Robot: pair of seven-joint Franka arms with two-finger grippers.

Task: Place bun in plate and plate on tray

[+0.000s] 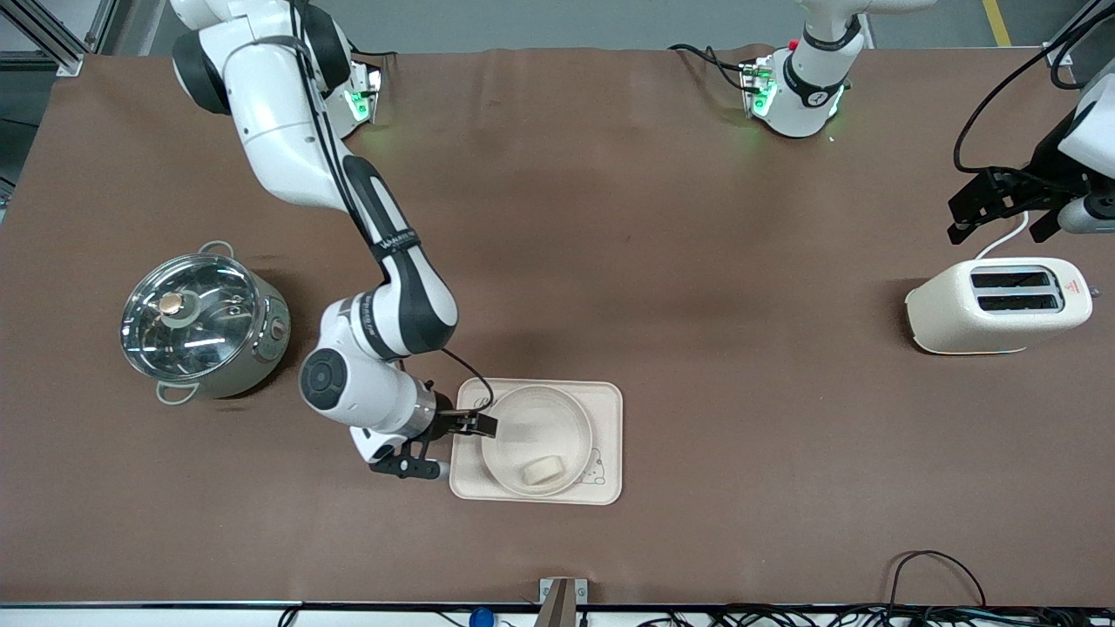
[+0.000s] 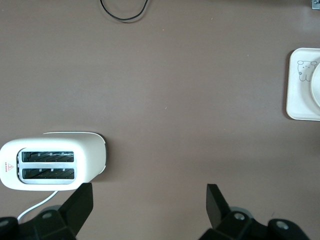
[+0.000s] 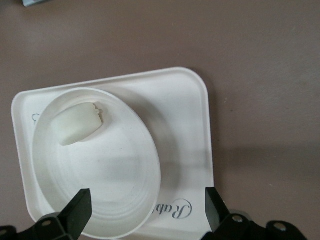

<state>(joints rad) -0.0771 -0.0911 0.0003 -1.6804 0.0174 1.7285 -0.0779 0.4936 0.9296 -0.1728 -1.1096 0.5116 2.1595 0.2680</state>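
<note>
Right gripper point(image 1: 453, 444) spread wide at the tray's edge, grasping nothing.

Its fingers point(image 3: 80, 210) stand apart by the rim of the plate point(image 1: 536, 427), which rests on the tray point(image 1: 610, 435) with the bun point(image 1: 543, 471) lying in it, toward the front camera's side. Toward the right arm's end of the table stands a lidded pot point(image 1: 202, 322). The left gripper point(image 1: 1002, 209) waits open over the table near the toaster point(image 1: 997, 305).

Bare worktop point(image 1: 610, 218) spans the middle; the pot point(image 1: 202, 324) blocks the right arm's end, the toaster point(image 1: 1000, 305) the left arm's end.
</note>
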